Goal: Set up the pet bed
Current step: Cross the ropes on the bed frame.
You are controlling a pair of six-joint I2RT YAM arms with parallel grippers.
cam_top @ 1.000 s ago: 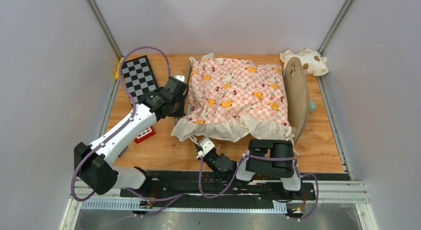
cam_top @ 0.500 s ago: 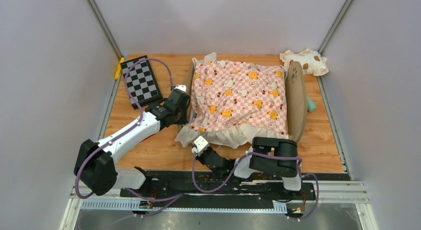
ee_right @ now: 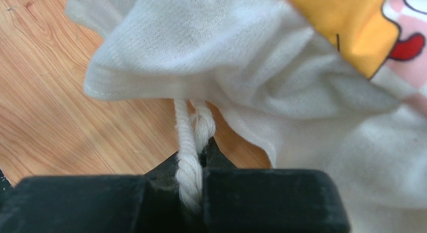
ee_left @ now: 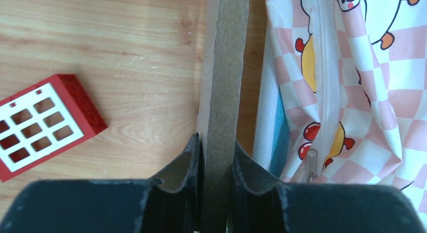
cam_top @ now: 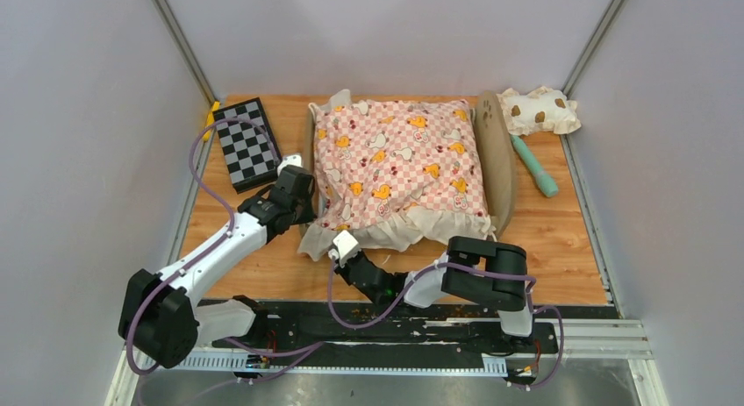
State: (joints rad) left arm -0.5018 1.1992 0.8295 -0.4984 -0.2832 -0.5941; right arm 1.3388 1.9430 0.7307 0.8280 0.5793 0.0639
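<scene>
The pet bed [cam_top: 494, 156] lies mid-table with its rounded headboard on the right. A pink checkered cushion [cam_top: 399, 165] covers its base. My left gripper [cam_top: 301, 198] is at the bed's left end, shut on the edge of the wooden end board [ee_left: 221, 82]; the gripper [ee_left: 217, 152] has a pad pressed on each face. A strip of blue-and-white fabric [ee_left: 272, 137] shows beside the board. My right gripper [cam_top: 345, 248] sits at the cushion's front left corner. That gripper [ee_right: 199, 157] is shut on a white twisted cord [ee_right: 191, 137] that comes from under the white ruffle [ee_right: 226, 67].
A black-and-white checkerboard [cam_top: 247, 143] lies at the back left with a yellow piece [cam_top: 211, 115] by it. A cream spotted pillow [cam_top: 537, 110] sits in the back right corner. A teal stick [cam_top: 534, 165] lies right of the headboard. A red block with a white grid [ee_left: 45, 125] rests left of the end board.
The bed and cushion have shifted left and slightly back, with both grippers holding on. The teal stick, earlier mostly hidden behind the headboard, now lies exposed.
</scene>
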